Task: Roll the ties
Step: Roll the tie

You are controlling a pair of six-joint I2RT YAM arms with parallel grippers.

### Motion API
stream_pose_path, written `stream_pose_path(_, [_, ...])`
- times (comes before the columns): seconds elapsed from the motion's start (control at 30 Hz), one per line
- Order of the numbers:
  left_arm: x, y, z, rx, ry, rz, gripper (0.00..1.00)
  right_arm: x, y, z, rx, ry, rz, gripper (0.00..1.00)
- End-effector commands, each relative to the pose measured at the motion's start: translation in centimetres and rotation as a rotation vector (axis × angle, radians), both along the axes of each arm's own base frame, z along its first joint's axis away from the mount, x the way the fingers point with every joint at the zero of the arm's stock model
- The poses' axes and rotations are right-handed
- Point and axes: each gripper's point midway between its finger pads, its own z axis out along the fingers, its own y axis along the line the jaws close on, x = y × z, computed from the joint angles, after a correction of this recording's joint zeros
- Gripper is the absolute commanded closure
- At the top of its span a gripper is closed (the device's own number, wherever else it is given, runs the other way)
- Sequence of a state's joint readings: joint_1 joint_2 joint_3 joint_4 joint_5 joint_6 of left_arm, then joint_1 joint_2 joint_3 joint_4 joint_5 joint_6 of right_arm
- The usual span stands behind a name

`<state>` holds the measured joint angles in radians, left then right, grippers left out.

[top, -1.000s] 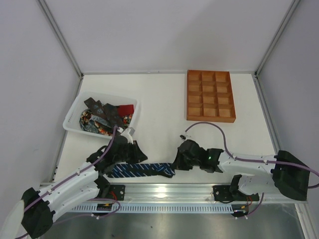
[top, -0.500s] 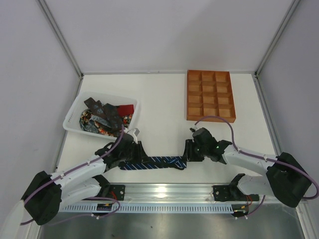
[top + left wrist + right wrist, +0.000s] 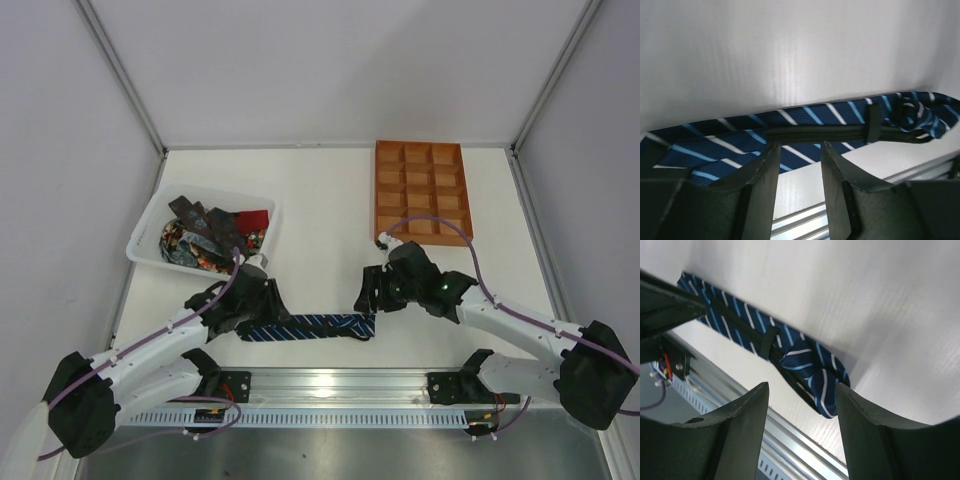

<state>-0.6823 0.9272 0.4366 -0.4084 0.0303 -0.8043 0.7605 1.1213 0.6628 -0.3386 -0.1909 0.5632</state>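
Navy cloth with light-blue and white diagonal stripes, the tie (image 3: 305, 326) lies flat and stretched crosswise on the white table (image 3: 320, 200), close to the near edge and between the two arms. Its underside seems to face up, since a dark seam and a small loop run along it. Its right end looks folded back on itself into a small bunch, though the angle makes that hard to judge.

The left gripper (image 3: 799, 150) stands at the tie's left end with its fingers parted and nothing between them. The right gripper (image 3: 801, 389) sits over the bunched right end, fingers spread wide and grasping nothing.

Farther back on the left, more ties (image 3: 205, 235), dark, red and patterned, lie heaped in a white basket (image 3: 150, 215). An orange-brown compartment tray (image 3: 378, 190) sits at the back right.
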Motion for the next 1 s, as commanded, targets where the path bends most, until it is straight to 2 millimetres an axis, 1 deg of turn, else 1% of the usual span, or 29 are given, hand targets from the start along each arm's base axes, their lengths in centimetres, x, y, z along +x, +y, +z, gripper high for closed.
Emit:
stream_pose_path(0.0, [-0.1, 2.1, -0.2, 0.083, 0.035, 0.114, 0.55, -0.8, 2.2, 2.1, 0.054, -0.065, 0.131, 0.38])
stream_pose_path(0.03, [-0.1, 2.3, -0.3, 0.091, 0.039, 0.126, 0.56, -1.3, 2.7, 2.0, 0.047, -0.082, 0.174, 0.37])
stream_pose_path(0.07, [-0.5, 2.8, -0.6, 0.113, 0.056, 0.135, 0.57, -1.4, 3.0, 2.1, 0.046, -0.092, 0.193, 0.35])
stream_pose_path(0.13, [-0.3, 3.2, -0.6, 0.125, 0.064, 0.175, 0.57, -2.1, 3.9, 2.4, 0.054, -0.112, 0.251, 0.35])
stream_pose_path(0.17, [-0.4, 3.2, -0.6, 0.125, 0.067, 0.183, 0.56, -2.1, 4.1, 2.1, 0.041, -0.121, 0.273, 0.33])
stream_pose_path(0.23, [-0.3, 3.5, -0.3, 0.137, 0.078, 0.208, 0.56, -2.1, 4.7, 2.2, 0.039, -0.136, 0.300, 0.33])
stream_pose_path(0.27, [-0.4, 3.6, -0.3, 0.144, 0.083, 0.218, 0.56, -2.2, 4.9, 1.8, 0.025, -0.139, 0.320, 0.33])
stream_pose_path(0.37, [-0.3, 4.0, -0.1, 0.159, 0.090, 0.243, 0.56, -1.9, 5.5, 1.4, -0.010, -0.174, 0.350, 0.33])
stream_pose_path(0.4, [-0.3, 4.1, -0.2, 0.165, 0.096, 0.252, 0.56, -1.5, 5.5, 0.8, -0.044, -0.180, 0.346, 0.33])
stream_pose_path(0.47, [-0.2, 4.3, -0.4, 0.183, 0.103, 0.265, 0.55, -1.6, 5.9, 0.4, -0.071, -0.209, 0.378, 0.33])
stream_pose_path(0.57, [0.0, 3.9, -0.8, 0.176, 0.116, 0.276, 0.55, -1.2, 6.1, -0.3, -0.099, -0.241, 0.389, 0.34])
stream_pose_path(0.63, [0.0, 3.6, -1.2, 0.177, 0.137, 0.277, 0.55, -1.4, 6.4, -0.7, -0.097, -0.258, 0.422, 0.35])
stream_pose_path(0.7, [0.0, 3.4, -1.6, 0.188, 0.164, 0.281, 0.57, -1.3, 6.6, -0.9, -0.101, -0.265, 0.426, 0.35])
stream_pose_path(0.73, [0.1, 3.3, -1.5, 0.190, 0.167, 0.282, 0.59, -1.3, 6.6, -1.2, -0.107, -0.263, 0.430, 0.35])
stream_pose_path(0.8, [0.2, 3.4, -1.8, 0.207, 0.173, 0.288, 0.59, -1.3, 6.6, -1.4, -0.111, -0.257, 0.435, 0.35])
stream_pose_path(0.87, [0.5, 3.2, -1.7, 0.202, 0.164, 0.285, 0.64, -1.3, 6.6, -1.7, -0.121, -0.252, 0.436, 0.36])
stream_pose_path(0.9, [0.4, 3.2, -2.0, 0.207, 0.170, 0.284, 0.65, -1.2, 6.6, -1.8, -0.123, -0.250, 0.438, 0.36])
stream_pose_path(0.97, [0.4, 3.3, -2.1, 0.210, 0.173, 0.289, 0.71, -1.3, 6.5, -2.1, -0.134, -0.247, 0.440, 0.37])
